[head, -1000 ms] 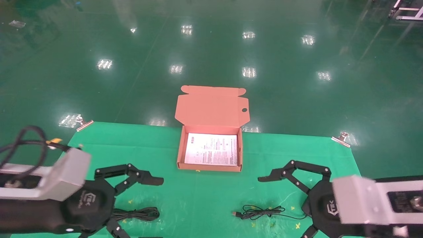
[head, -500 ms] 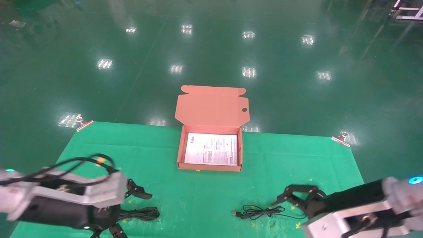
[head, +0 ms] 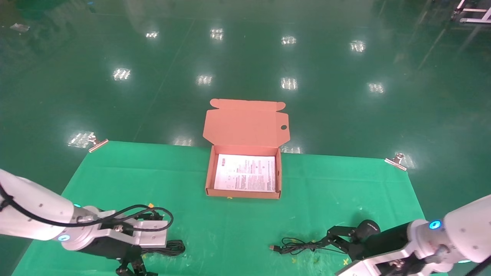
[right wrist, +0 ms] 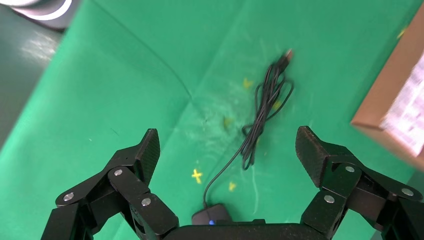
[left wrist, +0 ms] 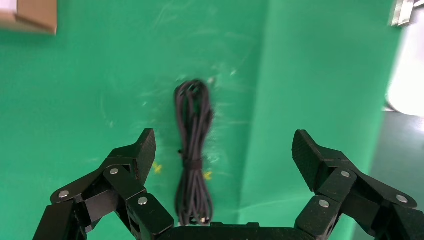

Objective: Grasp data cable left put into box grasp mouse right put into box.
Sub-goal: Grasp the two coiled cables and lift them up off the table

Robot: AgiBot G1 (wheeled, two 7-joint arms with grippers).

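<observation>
The left claw (left wrist: 222,150) hangs wide open just above the thin black data cable wound in a long, tight bundle (left wrist: 194,155), which lies flat on the green cloth-covered bench (head: 245,230) near its front left edge, well apart from the salmon-orange cardboard box with its flap lid thrown back (head: 244,174). The bundle runs lengthwise between the two fingers and sits nearer one of them than the other, so the grasp would go best if the claw centred itself over the tie at the bundle's middle, came straight down until the fingertips (left wrist: 146,145) nearly touch the cloth, and closed across the loops, not along them, so none slips free. The right claw (right wrist: 225,150) is likewise spread open over the small black oval mouse (right wrist: 212,216), which shows only at the edge of the right wrist view, its thin cord (right wrist: 260,115) trailing toward the box; lifting it calls for care that the cord follows.
</observation>
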